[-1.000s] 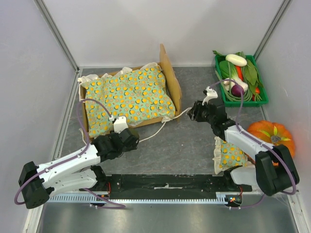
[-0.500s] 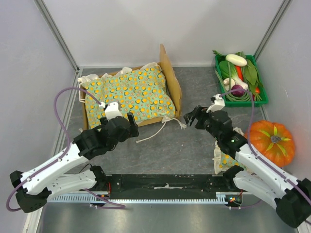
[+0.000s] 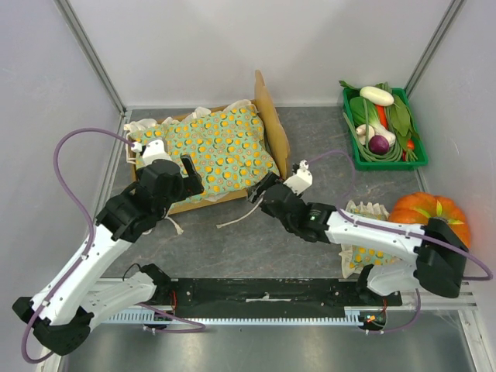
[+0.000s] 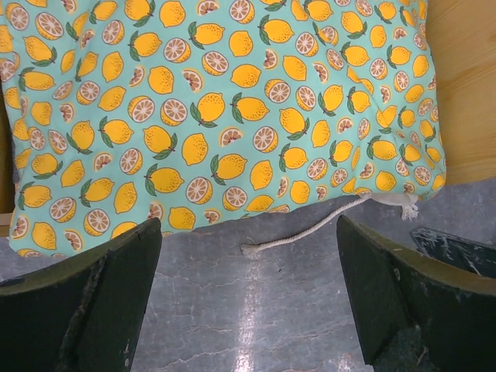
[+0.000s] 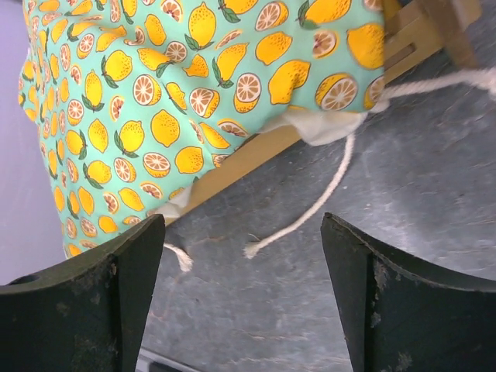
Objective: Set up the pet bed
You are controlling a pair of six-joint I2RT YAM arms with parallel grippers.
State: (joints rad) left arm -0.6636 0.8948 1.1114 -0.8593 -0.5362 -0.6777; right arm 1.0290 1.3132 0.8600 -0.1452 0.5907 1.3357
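Bed (image 3: 271,128) on desk (image 3: 256,248), blanket (image 3: 213,151) spread in it: done. Left hand (image 3: 177,177) and right hand (image 3: 260,188) both released, empty, at bed's near edge. Pillow (image 3: 364,252) well right of bed, not yet placed.

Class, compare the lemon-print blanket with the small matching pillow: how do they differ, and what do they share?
The blanket is far larger than the pillow. The blanket lies spread on the pet bed; the pillow lies on the table beside the pumpkin, off the bed. Both share the teal lemon print and pale ruffled edges.
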